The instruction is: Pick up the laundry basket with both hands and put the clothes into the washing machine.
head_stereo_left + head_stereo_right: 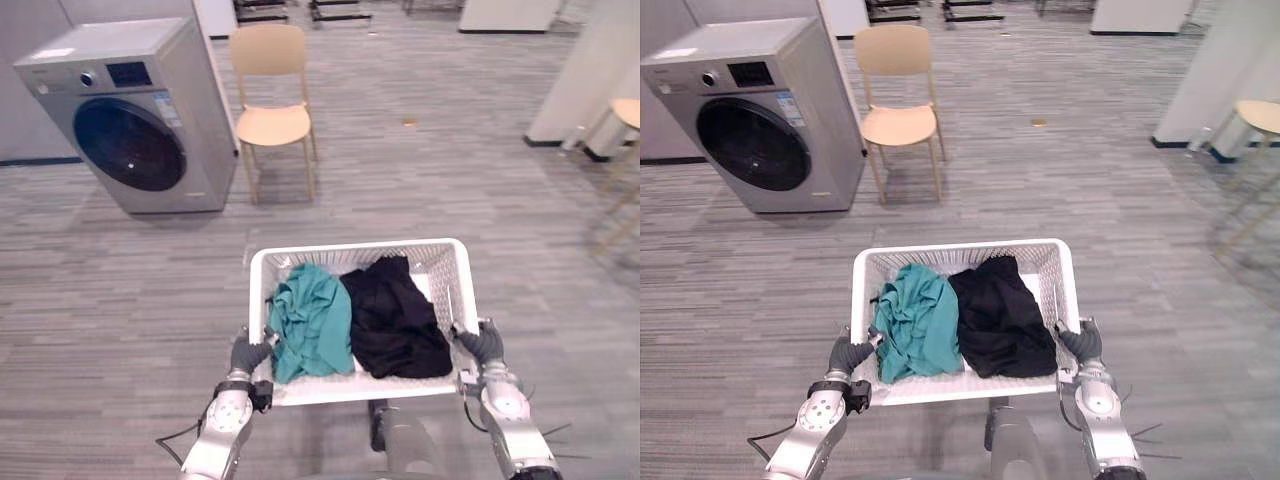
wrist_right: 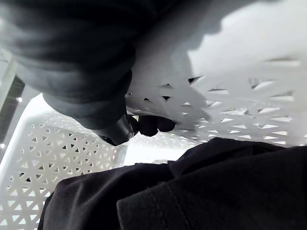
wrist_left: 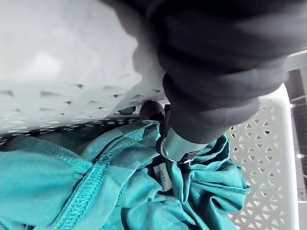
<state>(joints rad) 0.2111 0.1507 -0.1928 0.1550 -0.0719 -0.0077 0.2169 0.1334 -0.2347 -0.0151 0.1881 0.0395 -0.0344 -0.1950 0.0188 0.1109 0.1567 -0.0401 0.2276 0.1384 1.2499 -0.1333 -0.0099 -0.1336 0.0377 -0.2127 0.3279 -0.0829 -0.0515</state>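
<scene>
Perforated white plastic basket (image 1: pixel 440 262), soft cloth clothes (image 1: pixel 312 320).

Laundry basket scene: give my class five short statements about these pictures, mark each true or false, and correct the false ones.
1. The white laundry basket holds a teal garment and a black garment. True.
2. The washing machine has its door open. False: its round door is shut.
3. The left robot hand and the right robot hand each grip the basket's rim, one on each side. True.
4. The teal garment lies on the robot's right side of the basket. False: it lies on the left, and the black garment is on the right.
5. A light wooden chair stands beside the washing machine. True.
</scene>
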